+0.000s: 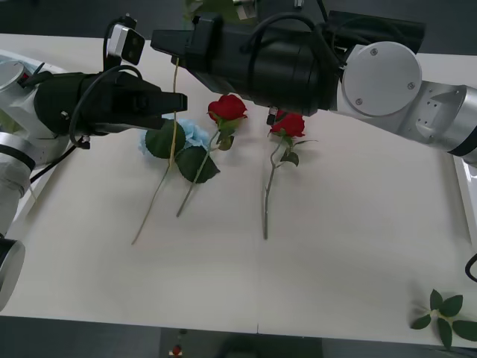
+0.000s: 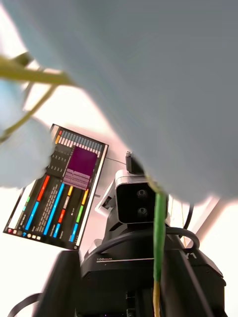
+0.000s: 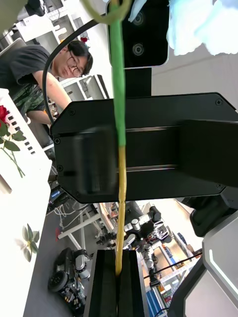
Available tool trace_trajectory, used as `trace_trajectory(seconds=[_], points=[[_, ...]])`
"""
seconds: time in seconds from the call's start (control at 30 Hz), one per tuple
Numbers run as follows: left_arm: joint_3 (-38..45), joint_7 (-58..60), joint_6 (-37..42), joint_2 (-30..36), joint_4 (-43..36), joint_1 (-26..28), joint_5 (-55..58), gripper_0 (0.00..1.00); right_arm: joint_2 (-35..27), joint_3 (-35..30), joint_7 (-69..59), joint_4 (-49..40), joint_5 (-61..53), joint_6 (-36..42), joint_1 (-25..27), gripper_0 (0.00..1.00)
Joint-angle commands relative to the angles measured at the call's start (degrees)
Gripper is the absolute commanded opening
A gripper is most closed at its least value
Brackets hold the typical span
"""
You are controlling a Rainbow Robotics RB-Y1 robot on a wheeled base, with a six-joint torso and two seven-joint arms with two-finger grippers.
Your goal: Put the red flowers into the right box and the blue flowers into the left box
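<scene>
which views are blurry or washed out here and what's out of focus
Right wrist view: pale blue flower petals sit close to the lens, blurred; background blown out white. Left wrist view: stem sharp, left gripper shut on it. Front view: evenly lit, soft shadows.

A: Robotics lab, probably. Large flat screen with coloured data bars point(image 2: 57, 190), black stereo camera head point(image 2: 135, 202) on a rig.

B: Agreed. Plain white worktable point(image 1: 335, 246), cluttered floor with cables and wheeled black machines point(image 3: 67, 270), blurred, hard to identify.
</scene>
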Motion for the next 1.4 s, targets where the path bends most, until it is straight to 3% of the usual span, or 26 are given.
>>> trace_trajectory(seconds=[0.03,0.43,0.6,0.93,1.07,1.13,1.27,1.4], points=[[0.82,-2.65,-0.16,0.02,-1.41,-2.32,0.56,0.0,-1.14,-0.61,1.82,-1.54,0.28,-0.39,-1.67,1.0],[0.91,-2.65,-0.16,0.29,-1.41,-2.32,0.65,0.0,-0.7,-0.78,2.08,-1.8,0.55,-1.62,0.79,1.0],[1.26,-2.65,-0.16,0.81,-1.41,-2.32,0.65,0.0,-4.48,-2.63,2.08,-1.89,-0.77,0.49,0.79,1.0],[2.58,-1.95,-0.16,4.42,-1.32,-2.24,0.65,0.0,-20.91,-11.77,2.17,-2.41,-11.93,24.83,0.7,1.0],[2.75,-1.86,-0.43,5.65,-1.32,-2.24,0.65,0.0,-24.87,-14.32,1.47,-1.54,-12.72,33.45,0.7,1.0],[2.75,-1.86,-1.13,7.32,-1.32,-2.15,0.65,0.0,-27.94,-15.9,0.85,-0.04,-11.41,42.15,0.7,1.0],[2.75,-1.86,-2.1,10.92,0.0,-2.24,0.65,0.0,-29.88,-16.16,0.41,2.42,-4.11,55.51,0.7,1.0],[2.75,-1.77,-2.36,15.05,1.76,-2.24,0.65,0.0,-27.68,-14.93,-0.03,3.56,3.62,63.07,1.4,1.0]])
